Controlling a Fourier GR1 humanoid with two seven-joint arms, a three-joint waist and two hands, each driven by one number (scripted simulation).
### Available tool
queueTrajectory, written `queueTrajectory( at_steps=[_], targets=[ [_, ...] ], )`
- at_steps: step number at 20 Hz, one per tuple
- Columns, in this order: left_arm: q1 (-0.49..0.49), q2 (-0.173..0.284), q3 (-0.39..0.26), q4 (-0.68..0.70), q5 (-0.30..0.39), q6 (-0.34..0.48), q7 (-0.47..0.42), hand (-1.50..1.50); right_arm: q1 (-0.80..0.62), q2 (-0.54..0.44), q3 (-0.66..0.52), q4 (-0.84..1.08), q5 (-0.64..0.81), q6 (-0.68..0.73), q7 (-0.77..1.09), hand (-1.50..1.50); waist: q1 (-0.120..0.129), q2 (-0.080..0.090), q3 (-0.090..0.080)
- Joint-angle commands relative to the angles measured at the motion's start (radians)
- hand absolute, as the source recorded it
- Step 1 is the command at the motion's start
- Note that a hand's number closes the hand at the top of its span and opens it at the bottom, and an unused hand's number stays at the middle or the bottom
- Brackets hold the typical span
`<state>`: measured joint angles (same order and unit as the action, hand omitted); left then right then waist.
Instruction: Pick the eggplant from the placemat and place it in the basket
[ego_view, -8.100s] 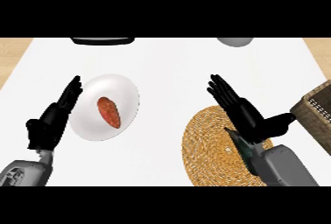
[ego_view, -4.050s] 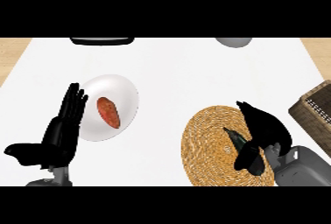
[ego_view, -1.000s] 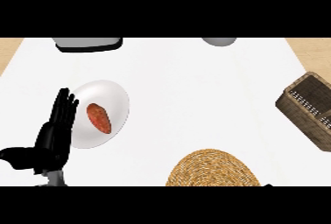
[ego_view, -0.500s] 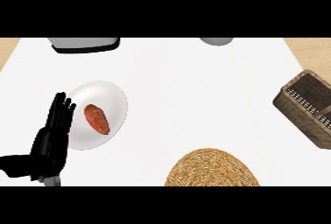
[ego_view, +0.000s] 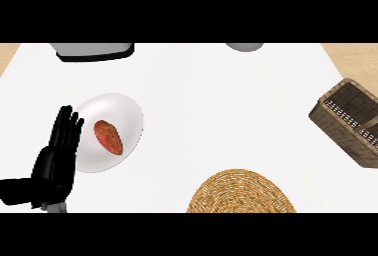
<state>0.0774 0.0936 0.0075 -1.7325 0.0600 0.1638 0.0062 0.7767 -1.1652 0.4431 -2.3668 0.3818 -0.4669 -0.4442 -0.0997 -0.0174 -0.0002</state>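
No eggplant shows on the placemat (ego_view: 240, 192); the basket (ego_view: 353, 122) sits right (right hand unseen), the left hand (ego_view: 55, 162) resting, fingers straight.

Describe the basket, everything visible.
The basket is brown woven wicker, rectangular, with pale holes showing along its inner wall. It sits tilted at the counter's right edge, partly cut off by the view's right side. What shows of its inside looks empty. Nothing touches it; the round placemat lies apart, lower left.
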Motion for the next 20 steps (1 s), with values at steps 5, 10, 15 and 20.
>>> queueTrajectory(
  at_steps=[5,10,15,20],
  targets=[
    [0.032,0.006,-0.001,-0.014,0.0,-0.01,-0.009,0.0,0.138,-0.075,-0.287,-0.041,-0.268,-0.042,-0.006,1.5,0.011,0.001,-0.002],
    [-0.021,0.024,0.02,0.004,0.015,-0.017,0.03,0.0,0.134,-0.081,-0.549,0.061,-0.412,-0.002,-0.032,1.5,0.015,0.005,-0.002],
    [-0.03,0.019,0.019,0.011,0.012,-0.016,0.013,0.0,0.118,-0.072,-0.774,0.188,-0.65,0.181,-0.103,1.5,0.032,0.007,-0.001],
    [0.003,-0.018,-0.044,-0.004,-0.024,-0.008,-0.006,0.0,0.089,-0.064,-1.002,0.428,-0.835,0.432,-0.201,1.5,0.06,0.009,-0.001]
  ],
)
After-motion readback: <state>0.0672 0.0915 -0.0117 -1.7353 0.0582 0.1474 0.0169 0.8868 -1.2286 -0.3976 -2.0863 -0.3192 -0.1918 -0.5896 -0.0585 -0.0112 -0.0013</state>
